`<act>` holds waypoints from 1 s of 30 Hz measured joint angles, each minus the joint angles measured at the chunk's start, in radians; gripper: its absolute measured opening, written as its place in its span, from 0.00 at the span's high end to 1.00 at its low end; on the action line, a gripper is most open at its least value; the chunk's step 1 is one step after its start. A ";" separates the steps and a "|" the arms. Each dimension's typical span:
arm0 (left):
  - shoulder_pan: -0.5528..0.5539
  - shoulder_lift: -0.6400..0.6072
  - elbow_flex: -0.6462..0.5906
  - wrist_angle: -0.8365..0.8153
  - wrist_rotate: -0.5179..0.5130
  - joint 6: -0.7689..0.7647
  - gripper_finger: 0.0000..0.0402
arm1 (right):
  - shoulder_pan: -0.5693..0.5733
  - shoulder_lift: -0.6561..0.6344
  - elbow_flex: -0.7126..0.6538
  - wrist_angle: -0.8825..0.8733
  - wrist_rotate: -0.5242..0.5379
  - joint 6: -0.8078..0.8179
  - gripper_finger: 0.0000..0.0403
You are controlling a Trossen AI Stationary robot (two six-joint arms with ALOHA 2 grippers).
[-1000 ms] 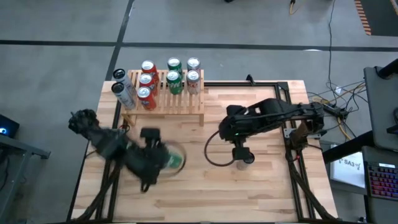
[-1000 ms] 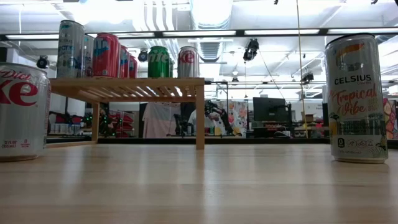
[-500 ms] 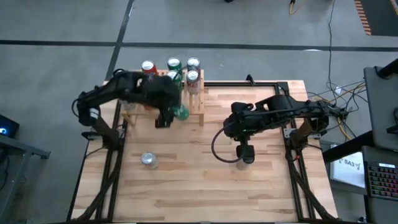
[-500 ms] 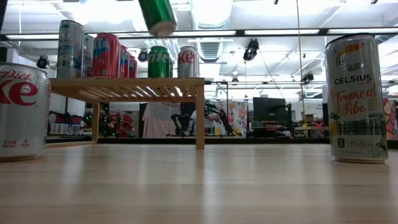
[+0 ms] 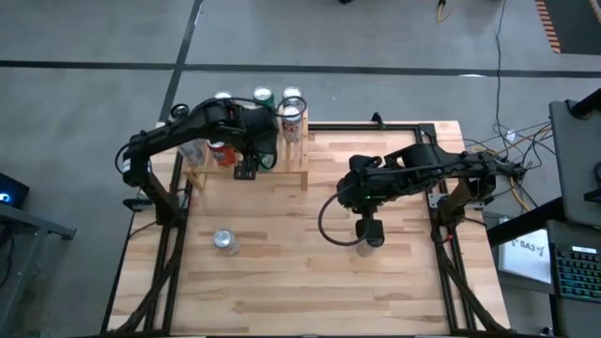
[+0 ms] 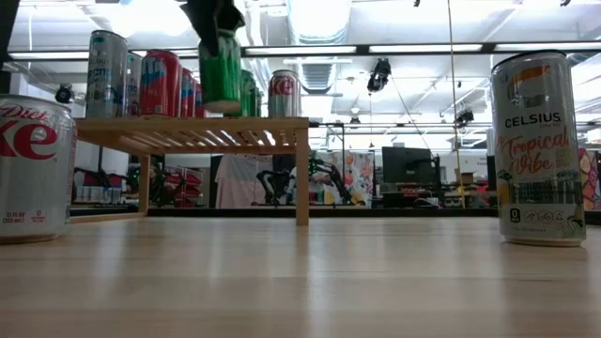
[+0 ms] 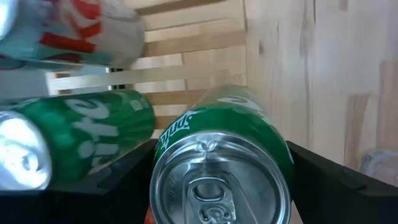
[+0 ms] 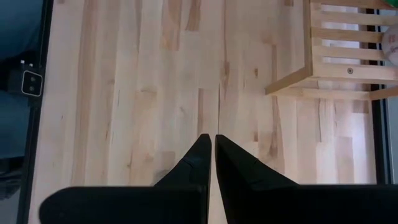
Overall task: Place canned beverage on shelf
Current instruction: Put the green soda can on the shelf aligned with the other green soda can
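We see the left gripper clamped on a smooth green can above the slatted wooden shelf; the right gripper is closed together.

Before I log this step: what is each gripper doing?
Left gripper: closed on the green can, over the shelf.
Right gripper: shut, empty, over the table.

Wooden table — slatted shelf, 2 loose cans.
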 joint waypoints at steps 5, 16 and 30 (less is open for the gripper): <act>0.000 0.000 -0.057 0.024 -0.053 0.023 0.28 | 0.000 0.000 0.000 0.000 0.000 0.001 0.97; 0.001 0.007 -0.063 0.065 -0.073 0.056 0.28 | 0.000 0.000 0.000 0.001 0.001 0.015 0.97; 0.001 0.008 -0.052 0.079 -0.107 0.053 0.21 | 0.000 0.000 0.000 0.002 0.003 0.017 0.97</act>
